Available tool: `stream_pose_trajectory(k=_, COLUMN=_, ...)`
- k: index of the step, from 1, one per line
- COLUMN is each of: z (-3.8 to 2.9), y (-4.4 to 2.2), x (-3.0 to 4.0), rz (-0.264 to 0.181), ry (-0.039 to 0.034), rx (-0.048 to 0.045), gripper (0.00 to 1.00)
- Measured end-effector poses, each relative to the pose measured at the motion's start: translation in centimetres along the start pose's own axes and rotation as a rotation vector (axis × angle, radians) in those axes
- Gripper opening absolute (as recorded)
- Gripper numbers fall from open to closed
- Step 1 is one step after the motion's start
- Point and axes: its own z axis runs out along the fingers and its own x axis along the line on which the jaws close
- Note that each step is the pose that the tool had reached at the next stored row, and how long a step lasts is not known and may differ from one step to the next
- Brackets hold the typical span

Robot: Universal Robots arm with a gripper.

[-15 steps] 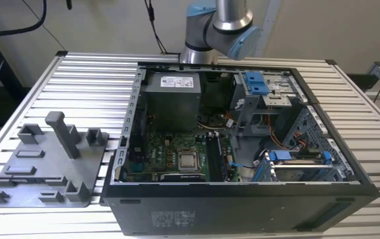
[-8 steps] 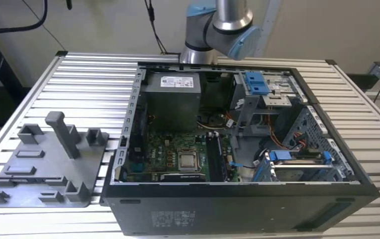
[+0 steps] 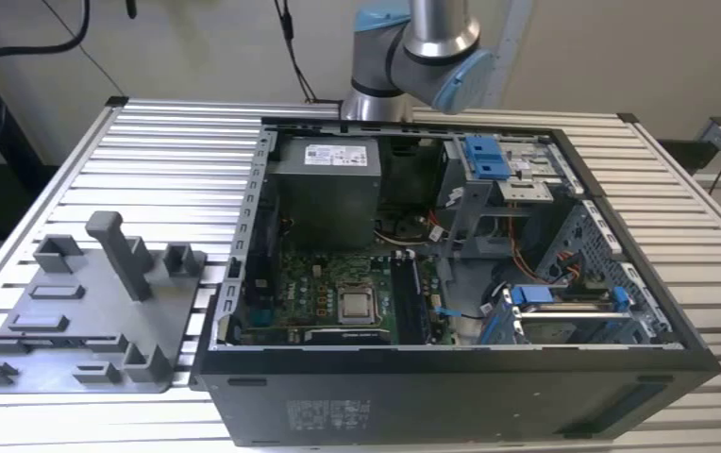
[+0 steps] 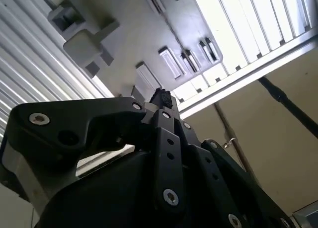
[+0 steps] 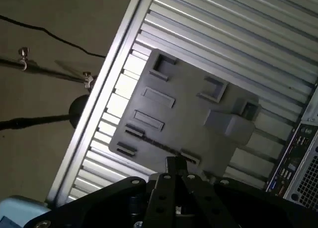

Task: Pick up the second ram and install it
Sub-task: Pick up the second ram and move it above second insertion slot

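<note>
– Where is the ram (image 5: pixel 158 145) sitting?
– A thin dark strip is lying in the grey fixture (image 3: pixel 90 330), by the table's (image 3: pixel 172 132) edge at the exterior view's left. I'm taking that for it, though I can't be sure.
– And the arm (image 3: pixel 417 47)?
– It's standing at the table's far edge, behind the case (image 3: pixel 461 396). In both wrist views the gripper (image 5: pixel 175 163) is hanging well above the fixture, fingers pressed together.
– Room?
– Open slats are showing around the fixture, and the case is standing just beside it.
</note>
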Motion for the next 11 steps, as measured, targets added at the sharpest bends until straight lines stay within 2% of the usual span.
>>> stream_pose_trajectory(k=11, z=0.0, y=0.0, x=0.0, rz=-0.172, ry=0.0084, rx=-0.0016, gripper=0.11)
